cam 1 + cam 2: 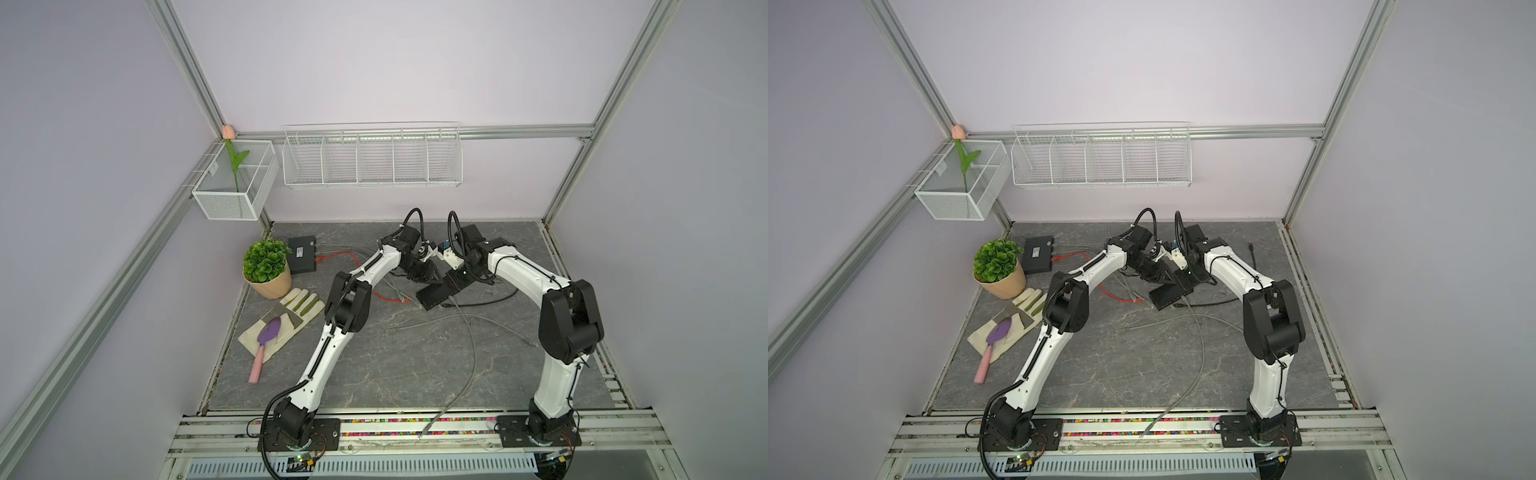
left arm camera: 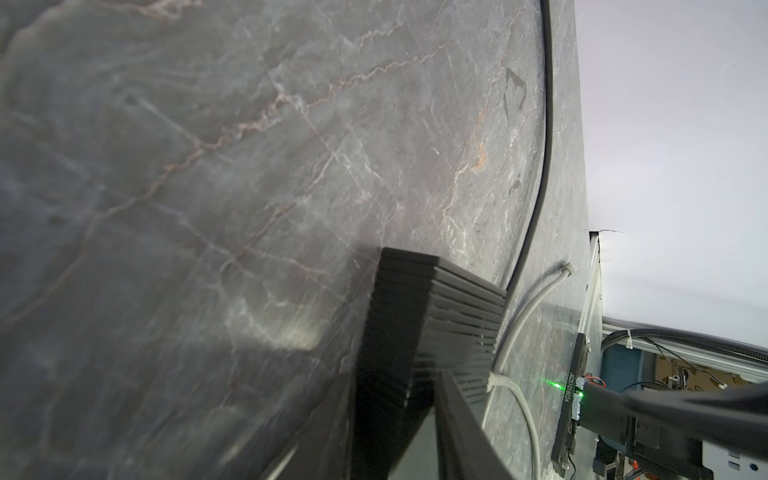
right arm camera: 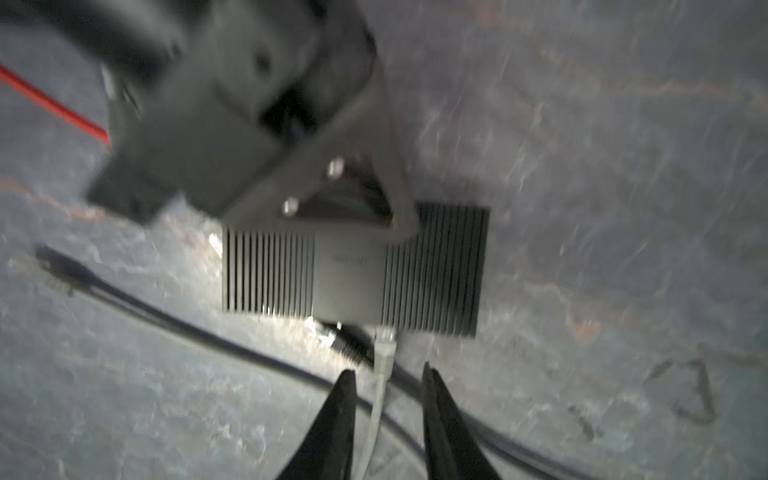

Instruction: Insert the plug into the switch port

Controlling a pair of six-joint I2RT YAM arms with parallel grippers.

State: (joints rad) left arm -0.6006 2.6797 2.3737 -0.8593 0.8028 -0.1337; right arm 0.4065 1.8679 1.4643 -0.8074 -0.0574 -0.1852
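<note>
Switch [image 3: 353,274] was clamped by left gripper [image 1: 430,276] near the worktop's [image 3: 582,166] middle. Plug [image 3: 385,338] was seen at its port, right gripper [image 3: 388,371] parted astride the cable [image 3: 376,411]. Pinched crooked, plug could be jammed half-seated.

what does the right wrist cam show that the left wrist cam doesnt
Only the right wrist view: the right hand, fingers apart either side of the grey cable, the grey plug at the switch edge, a black plug beside it, a red cable, and the left hand over the switch. Only the left wrist view: a black base plate with a green light, and the pale wall. Both: the finned switch, a black cable, the marbled table.
</note>
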